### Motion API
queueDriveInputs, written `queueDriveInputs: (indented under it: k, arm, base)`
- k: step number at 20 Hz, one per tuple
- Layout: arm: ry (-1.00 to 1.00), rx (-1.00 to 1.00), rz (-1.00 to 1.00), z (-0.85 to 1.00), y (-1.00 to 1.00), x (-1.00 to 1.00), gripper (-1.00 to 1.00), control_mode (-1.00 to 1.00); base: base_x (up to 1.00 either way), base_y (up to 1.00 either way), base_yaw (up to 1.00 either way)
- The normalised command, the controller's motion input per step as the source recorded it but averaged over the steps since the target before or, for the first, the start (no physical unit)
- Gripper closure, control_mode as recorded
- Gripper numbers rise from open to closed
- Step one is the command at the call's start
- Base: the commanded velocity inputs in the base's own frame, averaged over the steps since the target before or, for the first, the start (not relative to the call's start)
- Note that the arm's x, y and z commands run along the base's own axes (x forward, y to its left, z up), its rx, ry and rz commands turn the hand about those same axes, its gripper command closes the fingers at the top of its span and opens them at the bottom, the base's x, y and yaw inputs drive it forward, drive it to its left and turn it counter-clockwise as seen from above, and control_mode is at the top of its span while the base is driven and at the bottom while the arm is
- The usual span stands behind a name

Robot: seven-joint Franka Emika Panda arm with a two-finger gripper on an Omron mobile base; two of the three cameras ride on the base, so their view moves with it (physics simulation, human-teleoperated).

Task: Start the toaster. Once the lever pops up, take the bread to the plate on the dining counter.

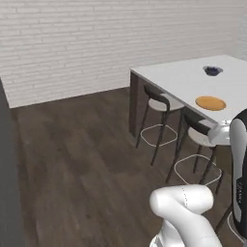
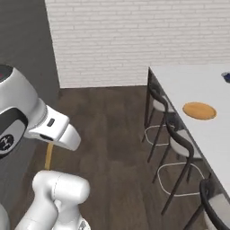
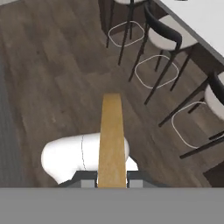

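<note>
One slice of bread (image 3: 111, 138) sits edge-on between the end effector (image 3: 112, 183) fingers in the hand view, clamped at its lower end and reaching away from the camera as a narrow tan strip. In the right base view a short length of the same bread (image 2: 49, 156) hangs below the white hand, above the dark wooden floor (image 2: 112, 134). The end effector is closed on the bread.

The white tabletop (image 1: 178, 79) of the dining island stands off to the right, against a pale brick wall (image 1: 72, 43). An orange plate (image 1: 210, 102) lies flat on it near the edge facing the stools, with nothing on it; the right base view shows the plate (image 2: 199, 110) well apart from the arm, on the far side of the stools. A small dark bowl (image 1: 212, 70) sits farther back on the tabletop, apart from the plate.

Dark-framed stools (image 1: 161, 113) with white seats are lined up along the near side of the tabletop, their looped footrests showing pale against the floor. In the hand view the stools (image 3: 168, 41) run along the upper right, just beside the tabletop edge, while the bread hangs over open floor to their left.
</note>
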Motion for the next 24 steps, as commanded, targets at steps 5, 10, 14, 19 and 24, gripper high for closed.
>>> queueDriveInputs:
  k: [5, 10, 14, 19, 24]
  arm:
    - [0.00, 0.00, 0.00, 0.00, 0.00, 0.00, 1.00, 1.00]
    - [0.00, 0.00, 0.00, 0.00, 0.00, 0.00, 1.00, 1.00]
    - [0.00, 0.00, 0.00, 0.00, 0.00, 0.00, 1.00, 1.00]
    - [0.00, 0.00, 0.00, 0.00, 0.00, 0.00, 1.00, 1.00]
    - [0.00, 0.00, 0.00, 0.00, 0.00, 0.00, 1.00, 1.00]
  base:
    - [0.62, 0.00, -0.67]
    - [0.70, 0.10, -0.66]
    - [0.85, 0.40, -0.63]
    - [0.96, 0.68, -0.58]
    - [0.97, 0.83, -0.53]
